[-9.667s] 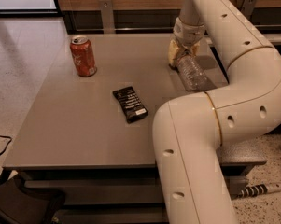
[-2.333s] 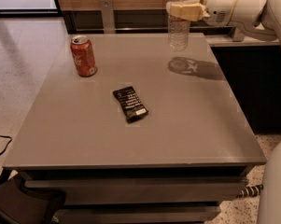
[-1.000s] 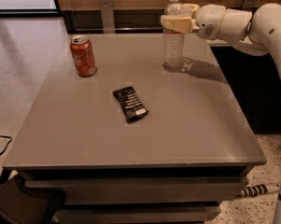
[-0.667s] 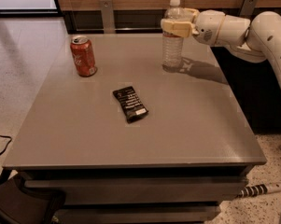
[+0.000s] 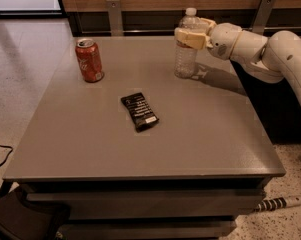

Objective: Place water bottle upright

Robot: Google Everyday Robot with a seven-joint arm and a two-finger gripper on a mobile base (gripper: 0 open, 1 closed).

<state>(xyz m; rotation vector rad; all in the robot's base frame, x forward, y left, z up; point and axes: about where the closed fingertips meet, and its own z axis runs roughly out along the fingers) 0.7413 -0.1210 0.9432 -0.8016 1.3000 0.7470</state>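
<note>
The water bottle [image 5: 186,54] is clear ribbed plastic with a white cap. It stands upright on the grey table [image 5: 200,129], near the far edge, right of centre. My gripper [image 5: 191,34] reaches in from the right at the height of the bottle's upper part, with a tan finger [image 5: 189,37] in front of the bottle and another behind it. The white arm [image 5: 260,51] runs off to the right edge of the camera view.
A red soda can [image 5: 89,60] stands upright at the far left of the table. A black snack packet [image 5: 139,111] lies flat near the table's middle. A wooden wall panel with metal brackets runs behind the table. A cable lies on the floor at the lower right.
The bottle was lifted from lying on the table, carried left and set down upright. Over the last second the bottle and my gripper have moved down a little.
</note>
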